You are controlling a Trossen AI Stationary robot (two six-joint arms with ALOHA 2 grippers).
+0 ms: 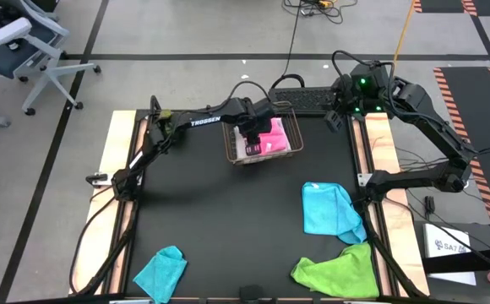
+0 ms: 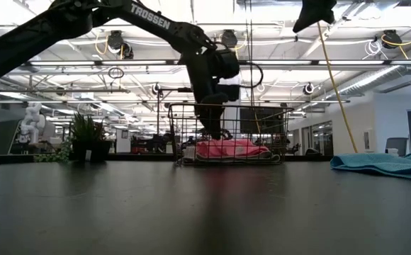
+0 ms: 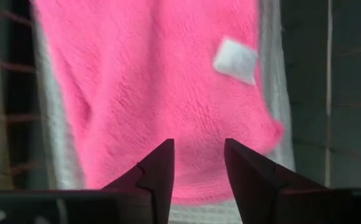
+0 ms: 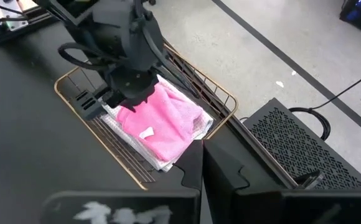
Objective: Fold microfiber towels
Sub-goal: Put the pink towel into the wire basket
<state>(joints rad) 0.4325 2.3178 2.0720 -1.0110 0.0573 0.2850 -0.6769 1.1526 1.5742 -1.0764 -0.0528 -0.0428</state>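
A hot pink towel (image 1: 272, 139) lies folded on a white towel (image 3: 50, 124) inside a wire basket (image 1: 228, 148) at the table's far middle. My left gripper (image 3: 197, 155) points down into the basket, open, over the pink towel's edge. A sky blue towel (image 1: 329, 207) lies crumpled at the right, and a lime green towel (image 1: 338, 270) lies in front of it. A teal towel (image 1: 162, 270) lies at the near left. My right gripper (image 4: 202, 168) is shut and raised above the far right corner, with nothing in it. My left gripper stands open, pointing steeply down, with one finger (image 3: 162, 168) on either side of a strip of the pink towel's edge (image 3: 196, 180). I cannot tell whether the fingertips touch the cloth. The towel lies flat on the white one.
A perforated black box (image 4: 299, 143) sits just beyond the basket at the far edge. A small plant (image 2: 85, 138) stands at the far left in the low view. Bare black table (image 1: 228, 219) lies between the basket and the loose towels.
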